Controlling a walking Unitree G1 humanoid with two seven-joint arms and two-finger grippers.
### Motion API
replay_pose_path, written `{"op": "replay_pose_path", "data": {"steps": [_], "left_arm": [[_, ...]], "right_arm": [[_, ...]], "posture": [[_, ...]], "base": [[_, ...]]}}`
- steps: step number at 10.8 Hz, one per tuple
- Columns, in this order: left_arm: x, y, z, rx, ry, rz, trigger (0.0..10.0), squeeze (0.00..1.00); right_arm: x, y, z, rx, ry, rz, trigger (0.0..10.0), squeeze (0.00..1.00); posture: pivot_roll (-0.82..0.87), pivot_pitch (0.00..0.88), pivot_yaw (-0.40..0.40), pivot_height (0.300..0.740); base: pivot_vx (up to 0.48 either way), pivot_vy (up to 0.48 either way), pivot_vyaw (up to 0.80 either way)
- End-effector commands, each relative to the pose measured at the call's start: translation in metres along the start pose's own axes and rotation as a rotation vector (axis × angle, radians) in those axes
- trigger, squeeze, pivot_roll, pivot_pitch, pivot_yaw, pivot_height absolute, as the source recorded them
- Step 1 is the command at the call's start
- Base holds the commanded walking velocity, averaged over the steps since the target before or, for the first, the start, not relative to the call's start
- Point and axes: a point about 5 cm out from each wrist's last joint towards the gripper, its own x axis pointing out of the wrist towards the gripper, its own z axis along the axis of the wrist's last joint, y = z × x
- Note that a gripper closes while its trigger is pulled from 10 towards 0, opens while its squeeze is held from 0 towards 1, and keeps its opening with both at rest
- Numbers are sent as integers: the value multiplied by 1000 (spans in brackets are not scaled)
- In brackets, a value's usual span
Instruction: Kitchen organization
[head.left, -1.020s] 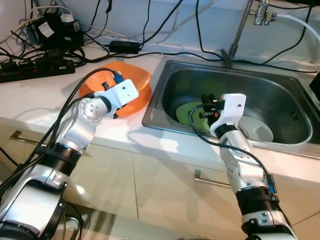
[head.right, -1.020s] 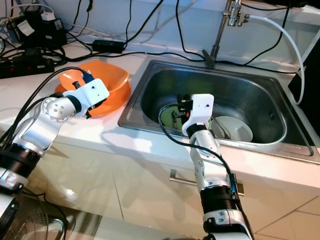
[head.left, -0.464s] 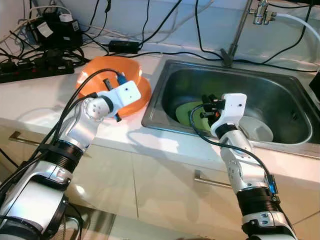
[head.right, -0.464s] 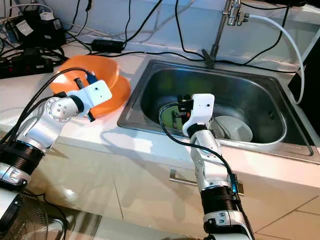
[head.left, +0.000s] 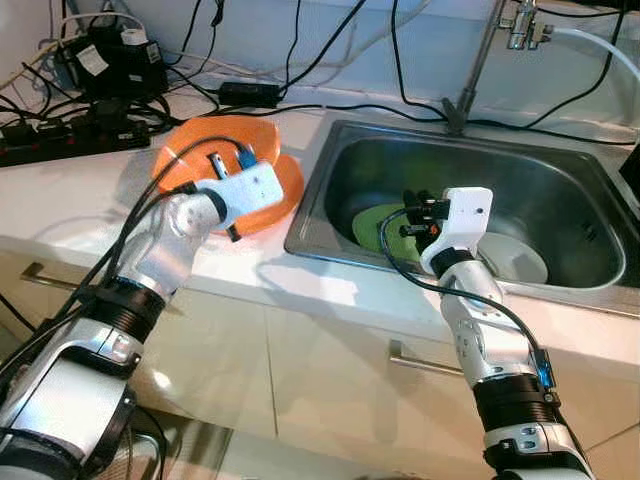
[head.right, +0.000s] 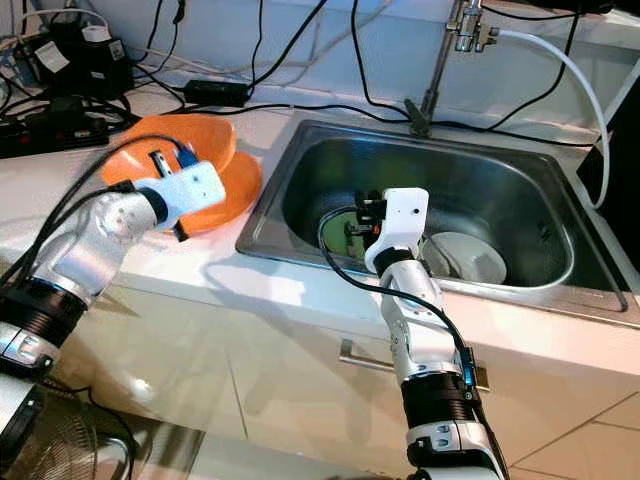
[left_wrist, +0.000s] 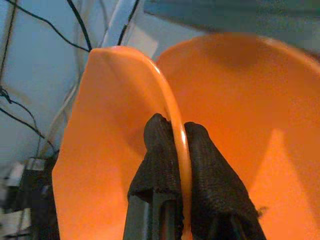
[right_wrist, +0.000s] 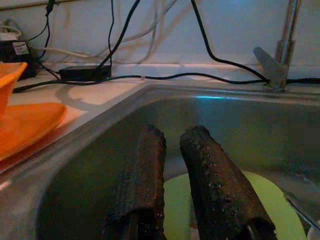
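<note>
My left gripper (left_wrist: 178, 135) is shut on the rim of an orange bowl (head.left: 190, 145), which it holds tilted above the counter left of the sink. A second orange dish (head.left: 282, 190) lies on the counter right under it. My right gripper (right_wrist: 172, 140) hangs inside the steel sink (head.left: 330, 250) just above a green plate (head.left: 372, 222). Its fingers (right_wrist: 145, 165) stand a little apart with nothing between them. A white bowl (head.left: 522, 262) rests on the sink floor to the right of the green plate.
A faucet (head.left: 478, 65) rises behind the sink. Power strips and adapters (head.left: 75, 135) with many black cables crowd the back left of the white counter (head.left: 60, 200). Cabinet fronts with metal handles (head.left: 415, 355) lie below the counter edge.
The left gripper has tilted the orange bowl. The right arm has stayed still over the green plate.
</note>
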Motion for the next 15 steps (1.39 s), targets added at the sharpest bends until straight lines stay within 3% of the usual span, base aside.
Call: {"op": "replay_pose_path", "data": {"steps": [1,2,3,4,5,6,8,12,13,14,15], "left_arm": [[-1,12,5,59,-15,61,0,0],[-5,28,19,176,-67,184,0,0],[-9,38,33,238,-126,285,0,0],[-12,40,46,266,-190,342,10000,0],[-13,36,58,269,-256,351,10000,0],[-14,30,67,267,-308,347,10000,0],[-11,6,81,281,-381,287,10000,0],[-8,-16,96,277,-442,227,10000,0],[-8,-18,98,278,-448,221,10000,0],[-7,-21,101,281,-457,207,10000,0],[-6,-28,102,289,-463,181,10000,0]], "right_arm": [[1,-1,4,-1,-10,-2,10000,0],[3,-1,7,-1,-18,-6,10000,0],[4,-1,9,-2,-25,-7,10000,0],[6,-1,12,-4,-35,-7,10000,0],[9,-1,16,-3,-46,-5,10000,0],[11,-1,20,4,-56,-4,10000,1000],[21,-2,43,125,-116,3,10000,1000],[28,2,59,363,-140,44,10000,1000],[28,4,60,375,-136,60,10000,698],[28,6,60,395,-132,71,10000,0],[29,10,62,422,-134,89,10000,0]], "posture": [[200,2,-13,740],[202,0,-13,740],[203,0,-14,740],[204,0,-14,740],[204,0,-14,740],[205,0,-14,740],[207,0,-14,740],[201,0,-11,740],[201,0,-10,740],[202,0,-10,740],[202,0,-11,740]], "base": [[0,0,0],[0,0,0],[0,0,0],[0,0,0],[0,0,0],[0,0,0],[0,0,0],[0,0,0],[0,0,0],[0,0,0],[0,0,0]]}}
